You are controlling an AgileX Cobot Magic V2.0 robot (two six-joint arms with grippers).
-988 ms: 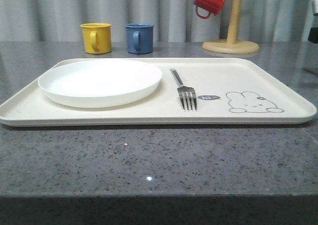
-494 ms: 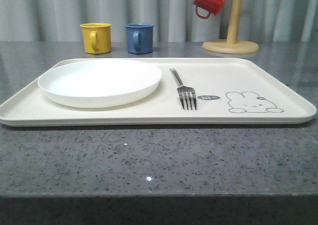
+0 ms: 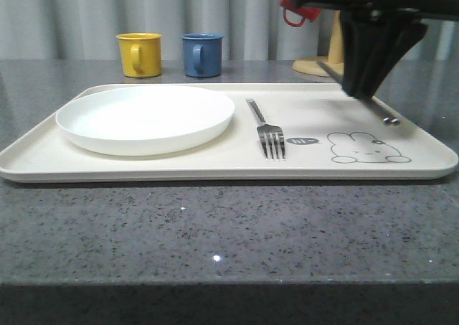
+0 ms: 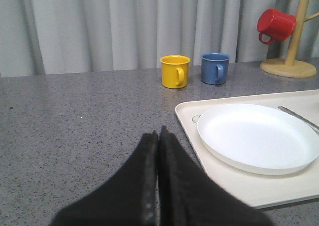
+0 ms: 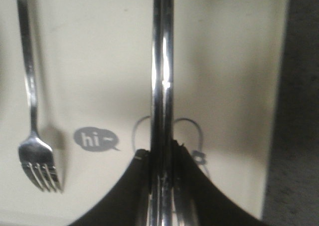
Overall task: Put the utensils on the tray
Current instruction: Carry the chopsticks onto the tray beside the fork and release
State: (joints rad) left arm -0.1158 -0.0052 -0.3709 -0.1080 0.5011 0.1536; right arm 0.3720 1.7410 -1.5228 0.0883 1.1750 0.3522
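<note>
The cream tray (image 3: pixel 215 168) lies across the table with a silver fork (image 3: pixel 269 135) on it, tines toward the front, beside the "hi" bubble. My right gripper (image 3: pixel 358 88) hangs above the tray's right part, shut on the pair of chopsticks (image 3: pixel 384 115), which slant down with their ends just over the rabbit drawing. In the right wrist view the chopsticks (image 5: pixel 163 61) run straight out from the shut right gripper (image 5: pixel 162 153), and the fork (image 5: pixel 32 111) lies off to one side. My left gripper (image 4: pixel 158 133) is shut and empty over bare table beside the tray (image 4: pixel 239 186). No spoon is in sight.
A round white plate (image 3: pixel 145 118) takes up the tray's left half. A yellow mug (image 3: pixel 138 54) and a blue mug (image 3: pixel 201 54) stand behind the tray. A wooden mug tree (image 4: pixel 294 31) with a red mug (image 4: pixel 275 25) stands at the back right.
My right arm has come into the front view from the right, carrying the chopsticks over the tray's right part. The fork and plate have not moved.
</note>
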